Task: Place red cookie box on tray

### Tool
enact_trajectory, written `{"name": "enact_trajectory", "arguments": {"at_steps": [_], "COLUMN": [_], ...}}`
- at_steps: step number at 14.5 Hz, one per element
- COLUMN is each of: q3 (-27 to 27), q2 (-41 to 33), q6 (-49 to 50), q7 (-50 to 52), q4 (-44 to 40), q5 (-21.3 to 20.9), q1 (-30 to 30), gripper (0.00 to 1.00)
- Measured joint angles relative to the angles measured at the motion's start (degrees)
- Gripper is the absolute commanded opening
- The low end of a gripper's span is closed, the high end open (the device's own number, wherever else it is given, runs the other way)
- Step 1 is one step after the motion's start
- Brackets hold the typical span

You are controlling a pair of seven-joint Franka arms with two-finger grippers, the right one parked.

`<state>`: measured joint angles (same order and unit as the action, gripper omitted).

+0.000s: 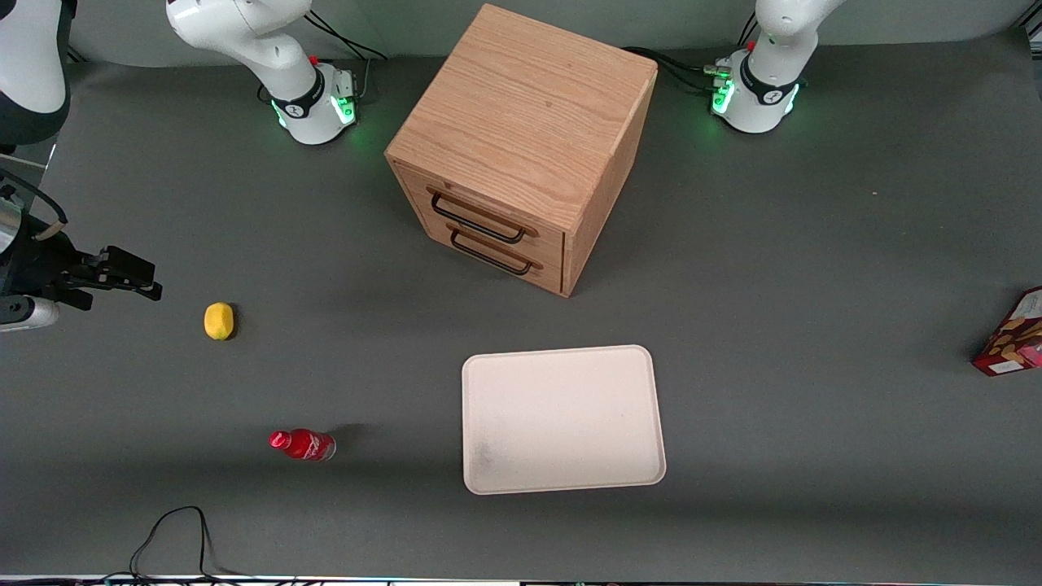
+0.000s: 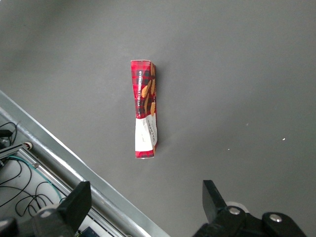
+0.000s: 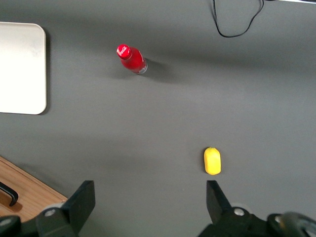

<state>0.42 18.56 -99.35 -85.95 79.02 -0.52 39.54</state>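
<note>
Printed cardboard red cookie box (image 2: pixel 144 109) lies on matt grey table (image 2: pixel 237 74) (black plastic gripper (image 2: pixel 145 210) above).

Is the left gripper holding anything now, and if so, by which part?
Nothing is held. The gripper hangs above the table, jaws open, and the red cookie box lies apart from them on the mat.

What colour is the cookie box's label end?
White, on the red cookie box; clearest in the left wrist view, gripper open above it.

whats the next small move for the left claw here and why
Probably lower the open left claw straight toward the long dark-red cardboard cookie box. The claw hangs above it, apart from it, and the box lies alone on the grey table near the working arm's end, not yet on the cream-white rectangular tray.
</note>
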Motion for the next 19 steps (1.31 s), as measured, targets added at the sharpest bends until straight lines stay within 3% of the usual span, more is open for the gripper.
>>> {"name": "enact_trajectory", "arguments": {"at_steps": [3, 11, 19], "q3": [-0.03, -0.09, -2.17], "q2": [3.59, 13.41, 17.78], "q6": [-1.53, -18.85, -29.23], "q7": [0.00, -0.23, -0.81], "q4": [0.82, 8.41, 11.43], "q5": [-0.04, -0.03, 1.59], "q1": [0.04, 0.70, 0.56], "gripper": [1.00, 1.00, 1.00]}}
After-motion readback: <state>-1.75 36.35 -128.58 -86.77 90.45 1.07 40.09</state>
